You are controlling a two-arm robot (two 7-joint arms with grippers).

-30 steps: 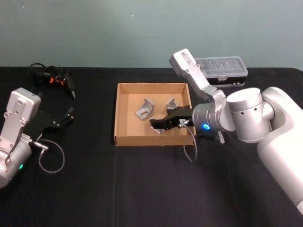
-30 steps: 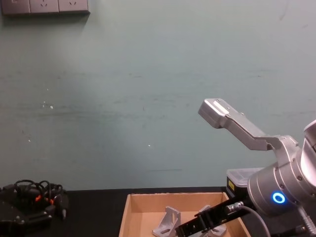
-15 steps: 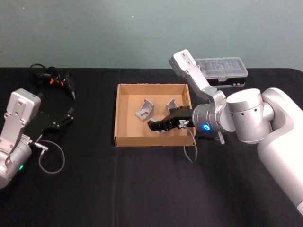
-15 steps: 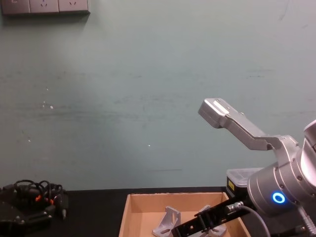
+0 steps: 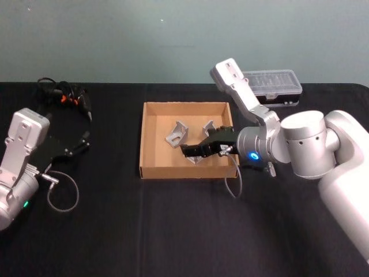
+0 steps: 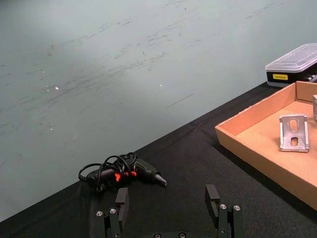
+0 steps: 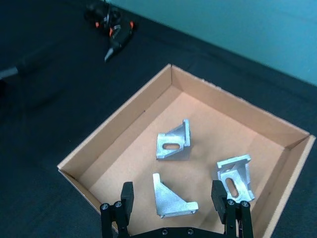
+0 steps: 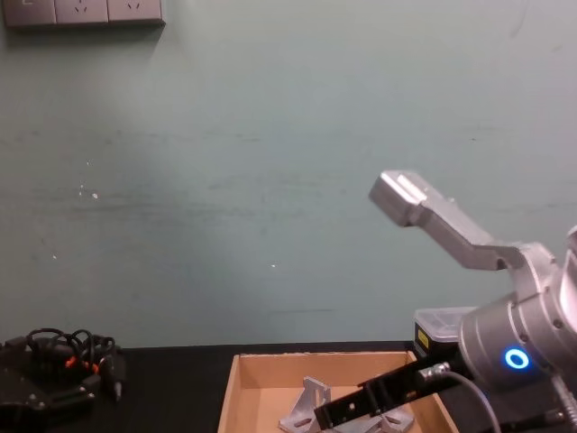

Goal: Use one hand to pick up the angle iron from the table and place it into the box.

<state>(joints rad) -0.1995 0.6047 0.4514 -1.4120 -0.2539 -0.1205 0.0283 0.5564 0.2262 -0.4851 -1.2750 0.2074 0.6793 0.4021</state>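
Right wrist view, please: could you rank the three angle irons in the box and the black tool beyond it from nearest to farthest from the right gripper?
1. Angle iron between the open right gripper's fingers.
2. Angle iron by one fingertip.
3. Angle iron mid-box.
4. Black tool on the table, beyond the box.
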